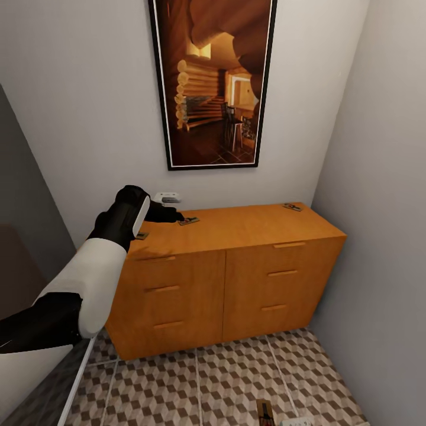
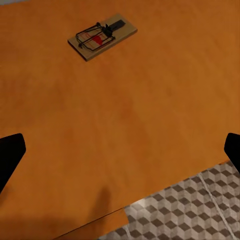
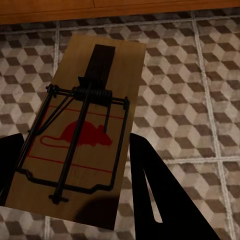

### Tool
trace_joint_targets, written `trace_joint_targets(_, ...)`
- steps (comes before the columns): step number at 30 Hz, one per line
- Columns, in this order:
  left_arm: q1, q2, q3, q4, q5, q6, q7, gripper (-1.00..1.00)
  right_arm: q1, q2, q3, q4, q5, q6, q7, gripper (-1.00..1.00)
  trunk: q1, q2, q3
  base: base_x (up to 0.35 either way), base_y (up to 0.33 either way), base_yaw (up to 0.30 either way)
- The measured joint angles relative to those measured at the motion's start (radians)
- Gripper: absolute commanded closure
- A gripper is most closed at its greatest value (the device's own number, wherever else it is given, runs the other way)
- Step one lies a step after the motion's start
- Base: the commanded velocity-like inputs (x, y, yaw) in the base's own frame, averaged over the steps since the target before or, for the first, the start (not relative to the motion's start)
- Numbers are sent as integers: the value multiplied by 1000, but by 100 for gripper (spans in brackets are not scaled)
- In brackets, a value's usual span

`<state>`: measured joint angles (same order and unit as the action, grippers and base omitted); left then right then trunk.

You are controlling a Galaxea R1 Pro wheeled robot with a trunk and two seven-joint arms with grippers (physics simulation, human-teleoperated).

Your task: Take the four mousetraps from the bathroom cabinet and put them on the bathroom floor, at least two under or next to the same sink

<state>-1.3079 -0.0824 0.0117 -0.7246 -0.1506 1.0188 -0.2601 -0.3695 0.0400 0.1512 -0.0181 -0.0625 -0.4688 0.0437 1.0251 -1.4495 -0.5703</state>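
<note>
My left gripper (image 2: 120, 150) hangs wide open over the cabinet (image 1: 236, 228) top, one mousetrap (image 2: 102, 36) lying just ahead of its fingers. Two more mousetraps sit on that cabinet: one at its near left edge (image 1: 141, 235), one at its far right corner (image 1: 292, 207). My right gripper (image 3: 75, 165) clamps a fourth mousetrap (image 3: 85, 130) above the bathroom floor (image 3: 190, 100), before the cabinet.

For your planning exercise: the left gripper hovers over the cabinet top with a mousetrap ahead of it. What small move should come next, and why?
Probably ease the left gripper forward and down over the mousetrap. Its fingers stand wide apart and empty above the cabinet top, with the trap lying flat just beyond them. The right gripper already has a trap between its fingers.
</note>
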Motion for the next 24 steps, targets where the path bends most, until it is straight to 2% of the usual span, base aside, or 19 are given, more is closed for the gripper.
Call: trace_joint_targets(24, 1, -2, -1, 1, 0, 0, 0, -100, -1, 0, 0, 0, 0, 0, 0, 100, 0, 0, 0, 0, 0, 0)
